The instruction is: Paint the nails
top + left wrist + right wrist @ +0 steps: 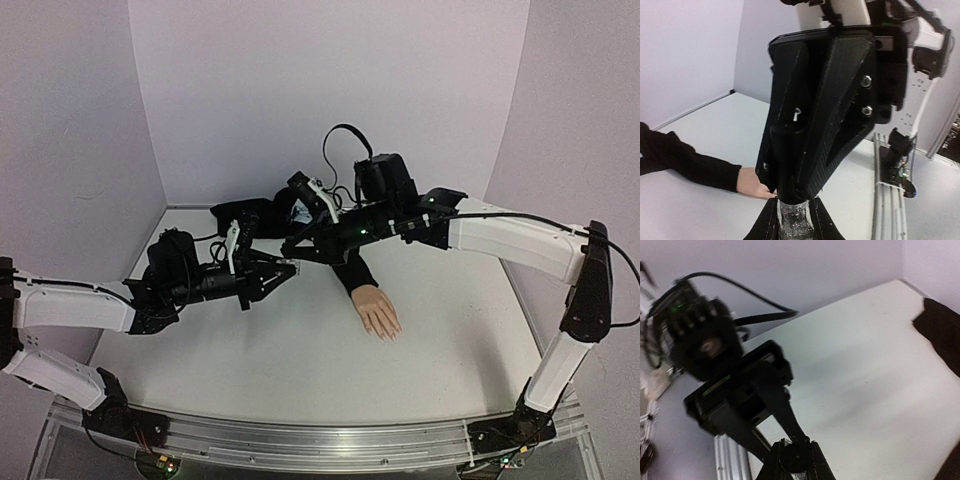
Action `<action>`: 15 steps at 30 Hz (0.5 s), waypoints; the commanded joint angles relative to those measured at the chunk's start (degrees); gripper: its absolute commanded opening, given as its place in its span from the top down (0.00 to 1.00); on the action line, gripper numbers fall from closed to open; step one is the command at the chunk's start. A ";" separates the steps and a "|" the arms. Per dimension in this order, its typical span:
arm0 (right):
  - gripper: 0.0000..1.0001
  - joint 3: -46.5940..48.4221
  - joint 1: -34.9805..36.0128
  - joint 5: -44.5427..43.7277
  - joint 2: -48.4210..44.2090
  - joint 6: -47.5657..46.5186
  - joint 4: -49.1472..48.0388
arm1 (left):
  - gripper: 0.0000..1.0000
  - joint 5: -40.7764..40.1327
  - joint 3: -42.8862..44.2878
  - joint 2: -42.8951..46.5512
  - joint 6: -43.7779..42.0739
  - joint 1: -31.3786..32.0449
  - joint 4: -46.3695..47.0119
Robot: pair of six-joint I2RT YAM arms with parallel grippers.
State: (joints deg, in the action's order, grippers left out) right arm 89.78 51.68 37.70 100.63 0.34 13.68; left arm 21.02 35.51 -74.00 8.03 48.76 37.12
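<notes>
The skin-coloured mannequin hand (377,308) lies palm down mid-table in a black sleeve (352,270). Its pale nails (386,335) point toward the near edge. To its left, above the table, my left gripper (288,268) (795,205) is shut on a small clear bottle (795,223) of glittery polish. My right gripper (301,251) (796,445) reaches in from the right and is shut on the bottle's black cap (796,459) (789,165). In the left wrist view the right gripper's black fingers (835,110) fill the middle, and only the wrist end of the hand (751,184) shows.
A heap of black cloth (250,215) lies at the back of the table behind both grippers. White walls close in the back and both sides. The metal rail (330,445) with the arm bases runs along the near edge.
</notes>
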 commanded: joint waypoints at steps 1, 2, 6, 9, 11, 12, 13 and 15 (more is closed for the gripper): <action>1.00 -0.96 1.41 25.91 -2.20 -8.55 0.99 | 1.00 9.37 0.22 5.31 2.25 -0.67 7.14; 1.00 -1.17 1.40 24.66 -2.31 -8.85 1.04 | 1.00 9.35 0.48 5.62 2.21 -0.66 6.73; 0.89 -1.42 1.40 20.21 -2.84 -8.83 0.92 | 1.00 7.83 1.43 5.23 1.36 -0.67 5.07; 0.50 -1.67 1.29 14.51 -3.71 -7.45 1.00 | 1.00 6.88 1.92 4.81 0.53 -0.67 4.05; 0.34 -2.75 1.06 8.25 -5.40 -5.83 0.95 | 1.00 6.17 2.52 4.59 -0.58 -0.64 2.12; 0.31 -3.09 0.86 6.15 -6.12 -4.92 1.05 | 1.00 5.80 2.82 4.49 -1.33 -0.65 1.13; 0.27 -3.74 0.66 3.73 -7.11 -4.36 1.19 | 1.00 5.48 2.99 4.39 -1.90 -0.68 0.07; 0.21 -4.61 0.49 -2.15 -8.55 -2.85 1.66 | 1.00 4.56 3.29 4.22 -3.08 -0.67 -1.29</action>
State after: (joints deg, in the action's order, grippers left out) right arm 86.65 52.34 46.69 97.30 -5.79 14.05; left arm 28.13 35.06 -69.83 8.20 48.31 35.76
